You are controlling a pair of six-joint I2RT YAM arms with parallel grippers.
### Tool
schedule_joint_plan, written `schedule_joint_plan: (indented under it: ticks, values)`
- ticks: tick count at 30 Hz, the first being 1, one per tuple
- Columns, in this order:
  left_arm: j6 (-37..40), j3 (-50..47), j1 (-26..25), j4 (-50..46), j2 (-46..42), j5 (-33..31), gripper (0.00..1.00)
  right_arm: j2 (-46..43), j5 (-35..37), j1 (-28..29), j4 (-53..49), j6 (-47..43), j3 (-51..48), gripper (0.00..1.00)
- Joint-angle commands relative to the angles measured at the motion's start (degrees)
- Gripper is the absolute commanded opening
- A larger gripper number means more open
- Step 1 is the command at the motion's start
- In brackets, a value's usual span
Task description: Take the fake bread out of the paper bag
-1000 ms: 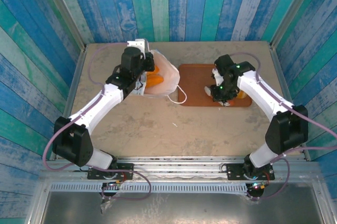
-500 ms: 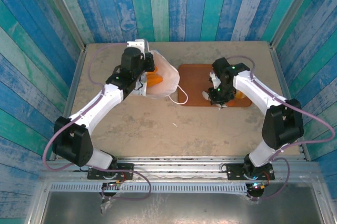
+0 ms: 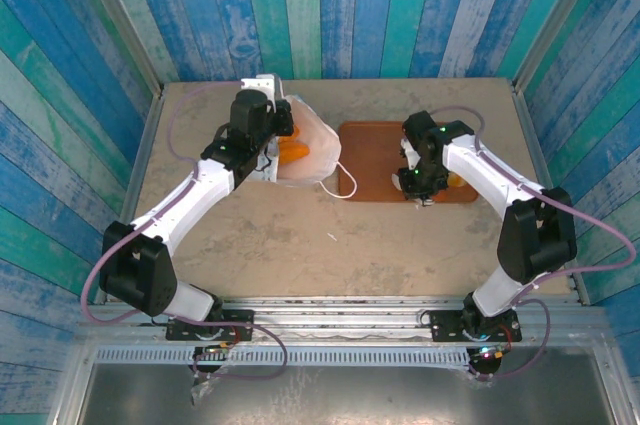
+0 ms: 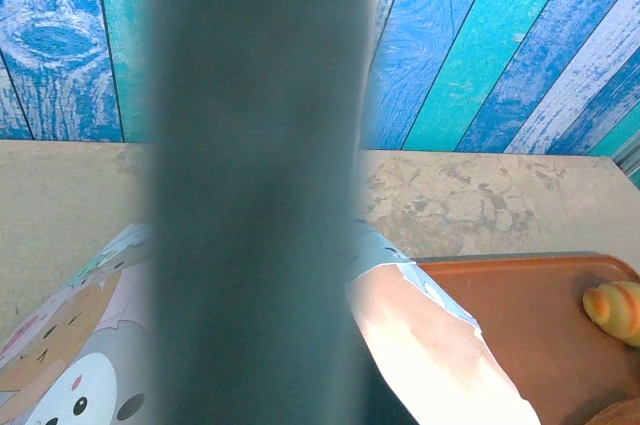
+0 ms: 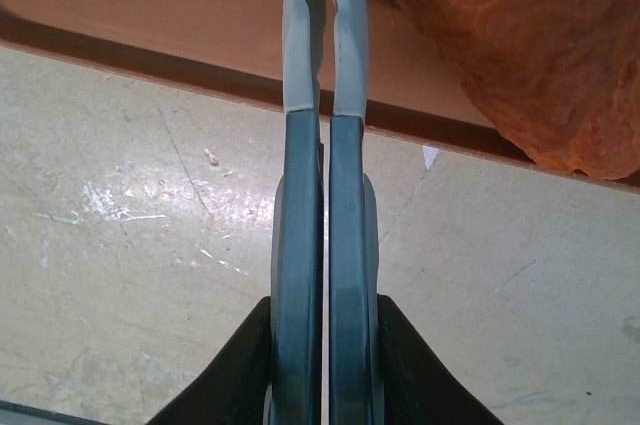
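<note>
Well, from above we are seeing the paper bag (image 3: 312,150) sitting toward the back left of the desk (image 3: 300,235), and some of the fake bread (image 3: 293,152) is showing orange inside it. The left jaws are sitting right at the bag's left edge. They are closed together (whether a fold of paper is pinched between them, we cannot tell). In the left wrist view a blurred dark finger (image 4: 250,185) is blocking the middle. The bag's printed side is showing low on the left and its plain white paper low on the right.

Just right of the bag the brown tray (image 3: 370,160) is lying flat on the desk, and the bag's cord handle (image 3: 345,185) is trailing onto its left end. In the left wrist view a small ridged bun (image 4: 614,310) is resting on that tray near the picture's right edge.

The right jaws are hanging over the tray's near edge. In the right wrist view we are looking at the two fingers (image 5: 300,195) standing close to each other with a small gap between them, their tips reaching over the tray's rim. A large orange loaf (image 5: 510,55) is lying on the tray just beside them.
</note>
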Motion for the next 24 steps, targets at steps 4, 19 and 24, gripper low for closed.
schedule_joint_plan:
  ticks: [4,19,24]
  values:
    - [-0.1,-0.6,-0.1,0.2,-3.9,-0.4,0.0,-2.5,2.2,-0.2,-2.6,1.7,-0.8,0.25]
    - [0.9,-0.8,-0.1,-0.8,-4.5,-0.7,0.0,-4.5,-3.3,3.5,-3.2,0.4,1.1,0.26]
    - [2.3,-1.9,-0.1,-0.9,-5.6,0.0,0.0,-6.4,-7.0,5.3,-3.2,1.2,3.8,0.26]
